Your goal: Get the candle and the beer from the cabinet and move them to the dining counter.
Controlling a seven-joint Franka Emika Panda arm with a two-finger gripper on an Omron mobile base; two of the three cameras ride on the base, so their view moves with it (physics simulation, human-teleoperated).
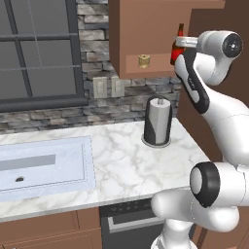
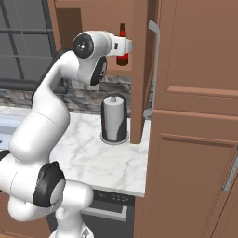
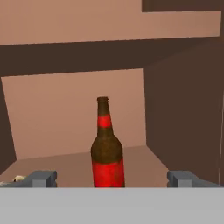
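Observation:
The brown wall cabinet stands open, its door swung out edge-on. On its shelf stands the beer, a dark brown bottle with a red label, also seen as the beer in both base views. My gripper is open, level with the bottle's middle, one fingertip on each side and well apart from the glass. The candle, a tiny gold-tan cylinder, sits on the same shelf to the left of the bottle. The dining counter is out of view.
A paper towel roll stands upright on the marble counter below the cabinet. A sink lies to the left under a window. Tall pantry cabinets close off the right side.

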